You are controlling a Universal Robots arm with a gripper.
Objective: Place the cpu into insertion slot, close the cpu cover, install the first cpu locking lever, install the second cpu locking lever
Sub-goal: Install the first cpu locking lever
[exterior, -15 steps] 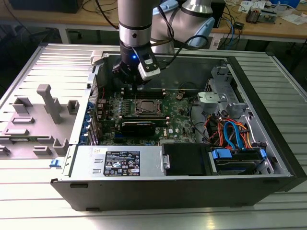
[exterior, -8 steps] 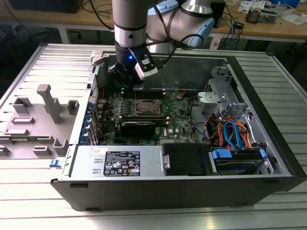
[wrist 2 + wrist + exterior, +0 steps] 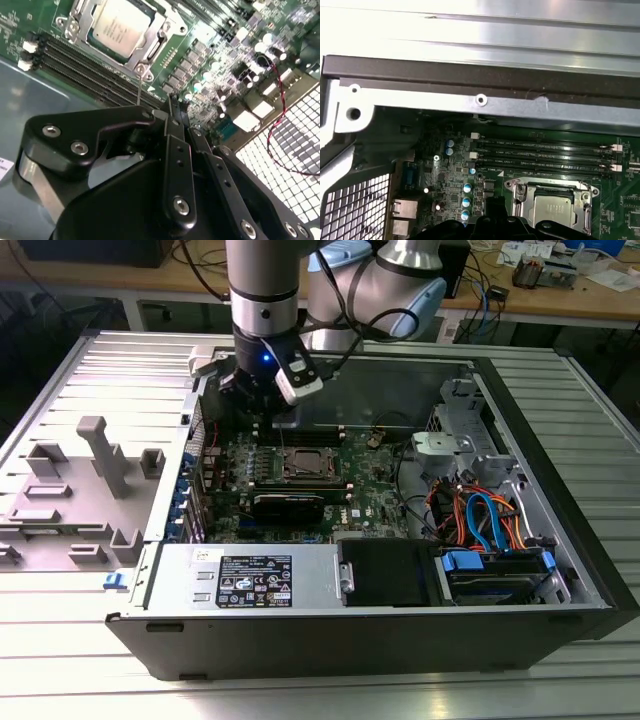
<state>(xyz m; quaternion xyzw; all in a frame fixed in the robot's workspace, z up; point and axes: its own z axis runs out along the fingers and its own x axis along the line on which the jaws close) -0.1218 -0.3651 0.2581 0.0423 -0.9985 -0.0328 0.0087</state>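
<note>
In the exterior view: the gripper down inside the open computer case. Hangs over the green motherboard, near the insertion slot on its far side. Holds nothing that can be seen. Inside the slot, the cpu, lying flat with its silver top up.

In the second wrist view: black fingers pressed together, nothing between them. Beyond the tips lies the cpu, seated in the slot, with the cpu cover down around it as a silver frame. From the nearest corner of the slot rises a thin metal rod, pointing toward the fingertips; cannot tell whether it touches them.

In the first wrist view: the cpu again in its slot, framed by the cover, beside the long black memory slots and under the case's metal edge.
</note>
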